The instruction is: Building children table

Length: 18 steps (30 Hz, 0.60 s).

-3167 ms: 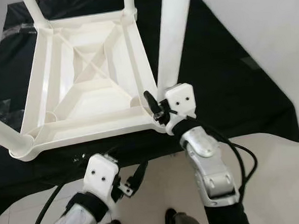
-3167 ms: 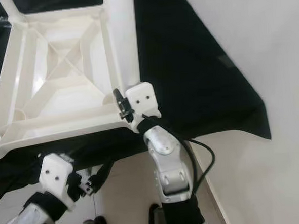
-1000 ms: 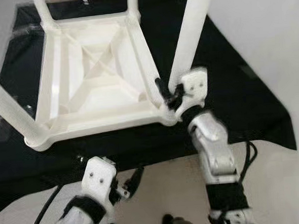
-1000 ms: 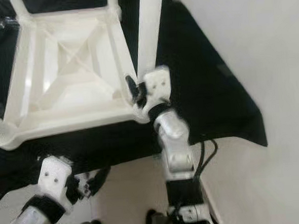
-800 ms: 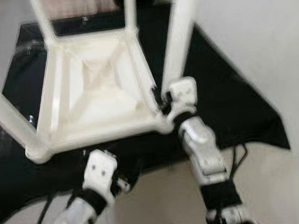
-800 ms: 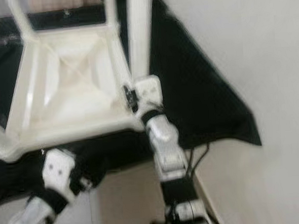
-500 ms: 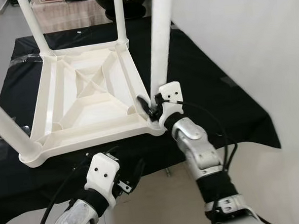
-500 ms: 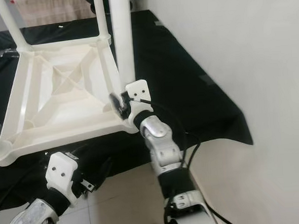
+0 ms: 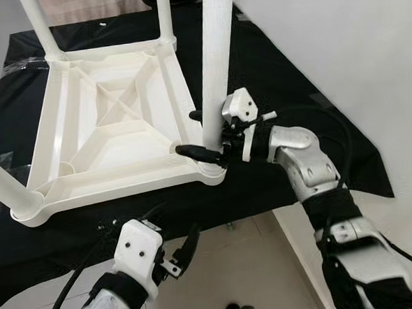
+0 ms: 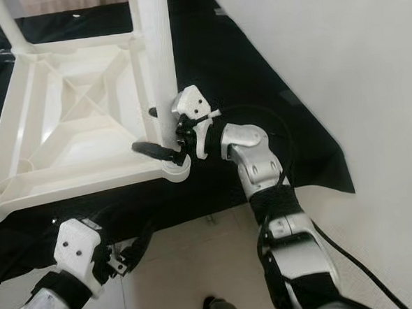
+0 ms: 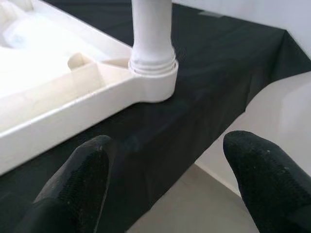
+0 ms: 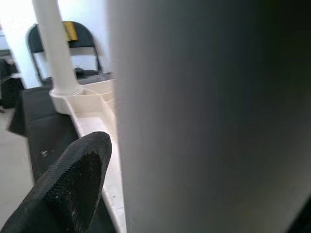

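The table (image 9: 113,125) is seen upside down on the black-draped counter (image 9: 309,120), its underside ribs facing up and its legs standing upright. The leg (image 9: 214,63) at the near right corner rises from its socket (image 9: 210,169), so its long axis runs vertically, square to the tabletop.

The right gripper (image 9: 203,133) is brought in from the right side, level with the base of that leg. Its jaws are spread, one finger on each side of the leg just above the socket; whether the fingers (image 12: 73,184) press on the leg cannot be told. In the right wrist view the leg is seen very close beside one black finger.

The left gripper (image 9: 187,248) hovers by the counter's near edge, its jaws parted and empty, well apart from the table. In the left wrist view a leg seated in a corner socket is seen ahead of it.

The right arm is judged much the nearer to that leg. Any seating or twisting would have to follow the upright axis.
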### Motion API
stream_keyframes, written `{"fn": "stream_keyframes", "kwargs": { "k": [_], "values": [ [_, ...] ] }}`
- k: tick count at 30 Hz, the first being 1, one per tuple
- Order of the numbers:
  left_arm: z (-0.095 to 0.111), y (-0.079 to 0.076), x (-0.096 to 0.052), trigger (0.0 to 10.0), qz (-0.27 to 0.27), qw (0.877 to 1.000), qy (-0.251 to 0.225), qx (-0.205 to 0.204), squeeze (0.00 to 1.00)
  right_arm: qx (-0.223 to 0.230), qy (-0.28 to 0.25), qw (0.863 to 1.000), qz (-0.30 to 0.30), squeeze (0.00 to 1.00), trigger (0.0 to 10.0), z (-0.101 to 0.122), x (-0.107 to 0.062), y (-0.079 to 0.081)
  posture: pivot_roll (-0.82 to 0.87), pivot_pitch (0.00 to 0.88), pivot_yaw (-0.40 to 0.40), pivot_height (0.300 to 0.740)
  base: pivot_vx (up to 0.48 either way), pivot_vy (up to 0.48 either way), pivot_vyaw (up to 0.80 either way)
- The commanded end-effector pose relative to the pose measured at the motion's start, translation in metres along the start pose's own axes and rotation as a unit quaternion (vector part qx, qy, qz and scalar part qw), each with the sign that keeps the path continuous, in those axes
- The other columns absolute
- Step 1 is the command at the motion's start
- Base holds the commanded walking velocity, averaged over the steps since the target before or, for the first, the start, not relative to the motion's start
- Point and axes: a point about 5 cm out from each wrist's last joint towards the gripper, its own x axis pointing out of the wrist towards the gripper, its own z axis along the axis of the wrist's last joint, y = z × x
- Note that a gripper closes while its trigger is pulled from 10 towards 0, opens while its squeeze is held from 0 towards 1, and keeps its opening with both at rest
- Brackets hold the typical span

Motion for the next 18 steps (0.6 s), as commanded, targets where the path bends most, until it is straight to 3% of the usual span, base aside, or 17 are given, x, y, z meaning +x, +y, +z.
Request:
{"fn": "stream_keyframes", "kwargs": {
  "k": [1, 4, 8, 9, 10, 11, 18],
  "values": [
    [0.002, -0.003, -0.006, 10.0, -0.006, 1.000, 0.008, 0.003, 0.00, 0.005, -0.007, 1.000, 0.009, 0.00, 10.0, 0.001, -0.001, -0.001, 0.12, 0.304, -0.052, 0.740, 0.000, 0.000, 0.00],
    [0.004, -0.005, -0.017, 10.0, -0.008, 1.000, 0.020, -0.001, 0.00, 0.021, -0.012, 0.999, 0.041, 0.00, 10.0, 0.008, -0.010, -0.011, 0.14, 0.330, -0.043, 0.740, 0.000, 0.000, 0.00],
    [0.005, -0.006, -0.022, 10.0, -0.009, 1.000, 0.026, -0.003, 0.00, 0.030, -0.020, 0.998, 0.053, 0.00, 9.9, 0.013, -0.014, -0.018, 0.15, 0.339, -0.039, 0.740, 0.000, 0.000, 0.00],
    [0.006, -0.008, -0.024, 10.0, -0.011, 1.000, 0.028, -0.007, 0.00, 0.039, -0.026, 0.997, 0.062, 0.00, 5.1, 0.016, -0.017, -0.022, 0.16, 0.353, -0.035, 0.740, 0.000, 0.000, 0.00],
    [0.007, -0.010, -0.026, 10.0, -0.013, 0.999, 0.030, -0.009, 0.00, 0.045, -0.031, 0.996, 0.068, 0.00, 5.1, 0.018, -0.019, -0.024, 0.16, 0.357, -0.036, 0.740, 0.000, 0.000, 0.00],
    [0.008, -0.011, -0.027, 10.0, -0.015, 0.999, 0.031, -0.011, 0.00, 0.048, -0.033, 0.995, 0.079, 0.00, 0.0, 0.019, -0.020, -0.026, 0.16, 0.361, -0.035, 0.740, 0.000, 0.000, 0.00],
    [0.010, -0.014, -0.030, 10.0, -0.017, 0.999, 0.034, -0.013, 0.00, 0.043, -0.029, 0.993, 0.107, 0.00, 0.0, 0.023, -0.022, -0.029, 0.16, 0.367, -0.037, 0.740, 0.000, 0.000, 0.00]
  ]
}}
